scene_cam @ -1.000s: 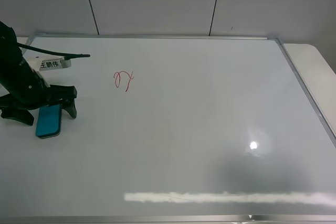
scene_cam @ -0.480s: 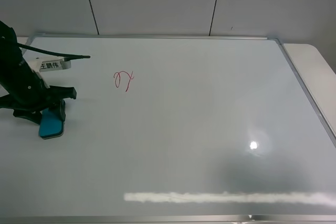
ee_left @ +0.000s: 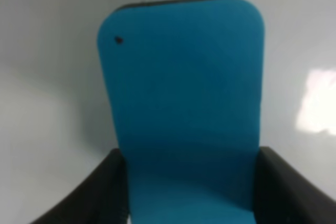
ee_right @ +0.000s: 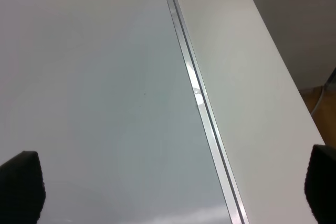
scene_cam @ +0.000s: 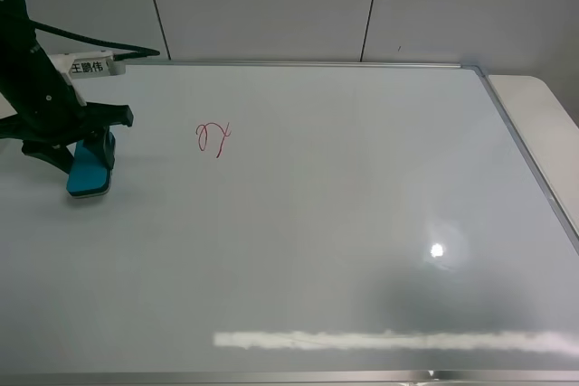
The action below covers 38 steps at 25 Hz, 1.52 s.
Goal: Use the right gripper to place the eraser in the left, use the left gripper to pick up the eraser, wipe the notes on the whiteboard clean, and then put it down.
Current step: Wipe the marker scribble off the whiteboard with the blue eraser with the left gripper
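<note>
The whiteboard (scene_cam: 344, 205) fills most of the exterior high view. The red notes (scene_cam: 213, 138) sit on its upper left part. My left gripper (scene_cam: 86, 149) is shut on the teal eraser (scene_cam: 90, 175) at the far left of the board, to the left of the notes and apart from them. In the left wrist view the eraser (ee_left: 184, 103) sits between my two black fingers (ee_left: 105, 192). My right gripper (ee_right: 168, 192) is open over the board's right frame (ee_right: 202, 108); it holds nothing and is out of the exterior high view.
A white tag with characters (scene_cam: 88, 67) and a black cable (scene_cam: 109, 47) hang from the left arm. A white tabletop (scene_cam: 543, 124) lies beyond the board's right frame. A grey panelled wall (scene_cam: 271, 2) stands behind.
My left gripper closed on the eraser, lifted it off the board and carried it toward the far edge. The notes are unchanged.
</note>
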Each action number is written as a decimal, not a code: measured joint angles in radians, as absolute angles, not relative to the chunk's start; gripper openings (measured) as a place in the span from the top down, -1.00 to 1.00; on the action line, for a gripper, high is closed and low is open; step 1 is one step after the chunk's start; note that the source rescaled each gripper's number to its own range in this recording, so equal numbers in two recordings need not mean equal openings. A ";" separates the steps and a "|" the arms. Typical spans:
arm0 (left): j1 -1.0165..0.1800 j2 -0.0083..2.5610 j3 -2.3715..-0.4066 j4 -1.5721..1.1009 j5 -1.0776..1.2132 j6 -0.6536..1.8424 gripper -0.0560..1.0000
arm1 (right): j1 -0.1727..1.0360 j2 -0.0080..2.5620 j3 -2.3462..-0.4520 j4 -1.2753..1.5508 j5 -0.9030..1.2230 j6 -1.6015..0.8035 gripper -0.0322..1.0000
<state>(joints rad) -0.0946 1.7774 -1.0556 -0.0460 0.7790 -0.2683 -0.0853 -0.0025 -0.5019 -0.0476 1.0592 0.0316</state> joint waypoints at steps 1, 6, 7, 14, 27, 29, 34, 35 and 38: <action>-0.095 1.781 -1.079 -0.047 0.786 -0.268 0.77 | -0.085 -0.002 -0.502 -0.048 1.059 0.032 -1.00; -0.095 1.847 -1.201 -0.054 0.839 -0.259 0.77 | -0.085 -0.002 -0.502 -0.048 1.059 0.032 -1.00; -0.096 1.867 -1.229 -0.054 0.856 -0.256 0.77 | -0.085 -0.002 -0.502 -0.048 1.059 0.032 -1.00; -0.119 1.994 -1.395 -0.057 0.934 -0.235 0.77 | -0.085 -0.002 -0.502 -0.048 1.059 0.032 -1.00; -0.173 2.174 -1.658 -0.065 1.010 -0.199 0.77 | -0.085 -0.002 -0.502 -0.048 1.059 0.032 -1.00; -0.175 2.215 -1.692 -0.065 1.020 -0.190 0.77 | -0.085 -0.002 -0.502 -0.048 1.059 0.032 -1.00; -0.178 2.278 -1.716 -0.063 1.024 -0.180 0.77 | -0.085 -0.002 -0.502 -0.048 1.059 0.032 -1.00; -0.182 2.281 -1.718 -0.060 1.025 -0.180 0.77 | -0.085 -0.002 -0.502 -0.048 1.059 0.032 -1.00; -0.197 2.290 -1.726 -0.038 1.028 -0.180 0.77 | -0.085 -0.002 -0.502 -0.048 1.059 0.032 -1.00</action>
<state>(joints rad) -0.1966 2.2901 -1.7258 -0.0378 1.0275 -0.1796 -0.0853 -0.0025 -0.5019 -0.0476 1.0592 0.0316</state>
